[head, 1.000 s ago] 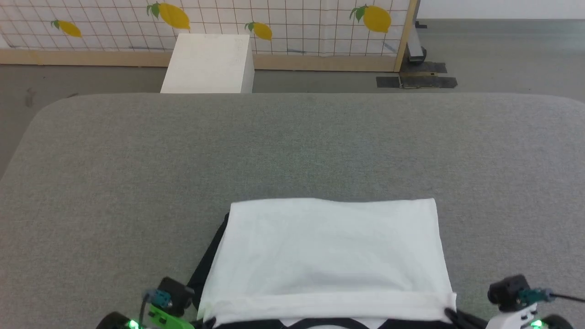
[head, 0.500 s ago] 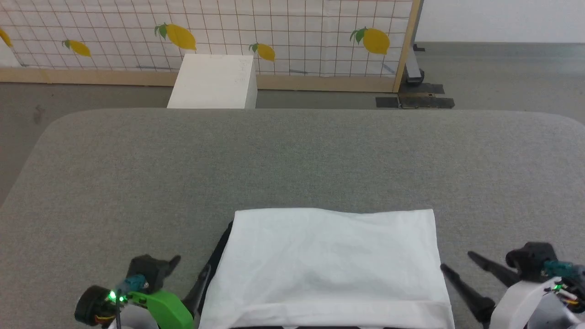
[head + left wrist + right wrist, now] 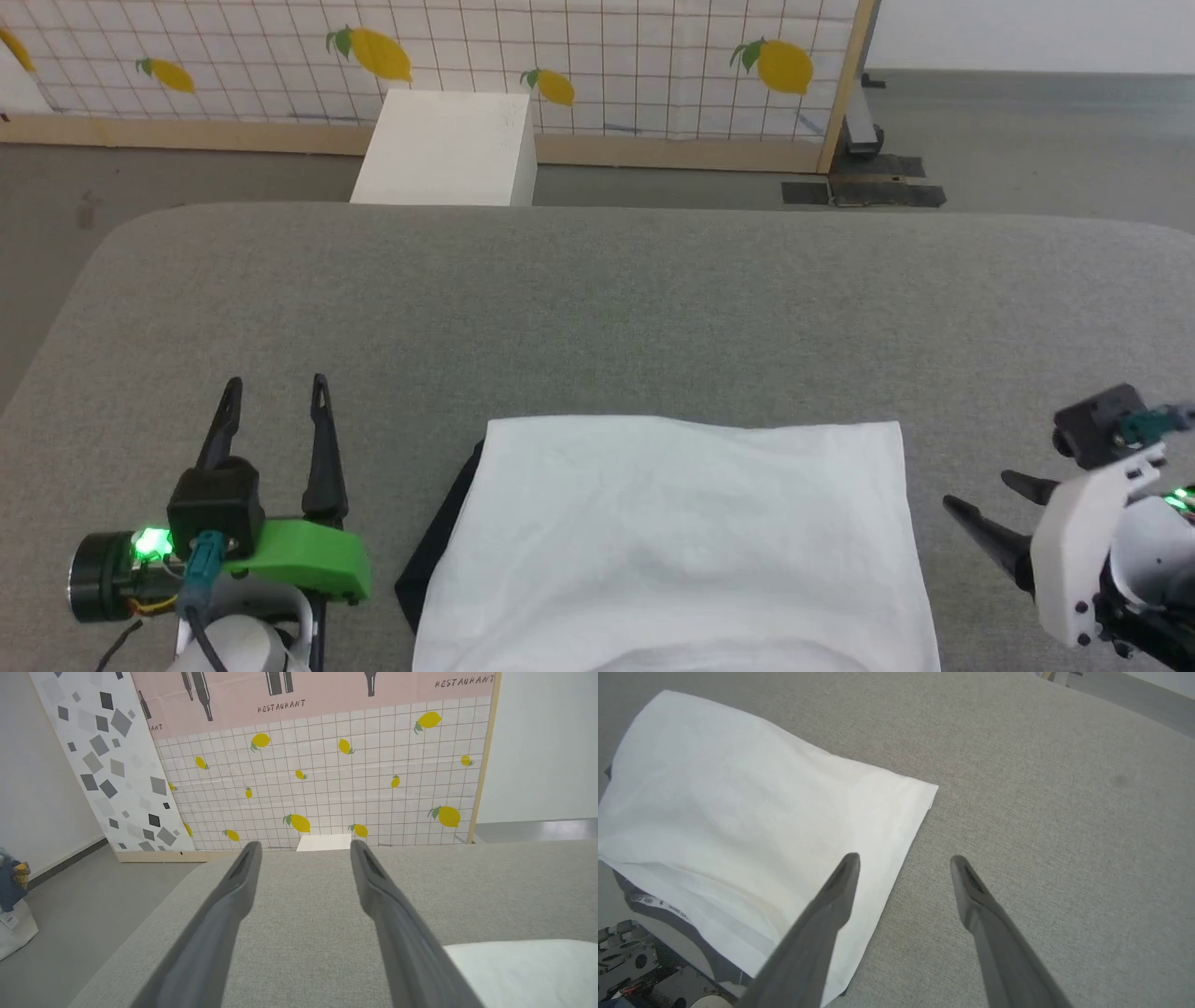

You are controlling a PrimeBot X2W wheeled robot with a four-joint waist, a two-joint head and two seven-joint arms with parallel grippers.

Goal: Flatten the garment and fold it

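on the grey table (image 3: 597,308), the folded garment (image 3: 672,541) runs left-right; left tool (image 3: 275,392) and right tool (image 3: 977,492) gape wide, empty.

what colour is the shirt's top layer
White; the shirt shows best in the head view.

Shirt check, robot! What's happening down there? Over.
Left gripper open, left of the shirt, empty. Right gripper open, right of it, empty. Shirt lies folded on the grey table; black sleeve peeks out left.
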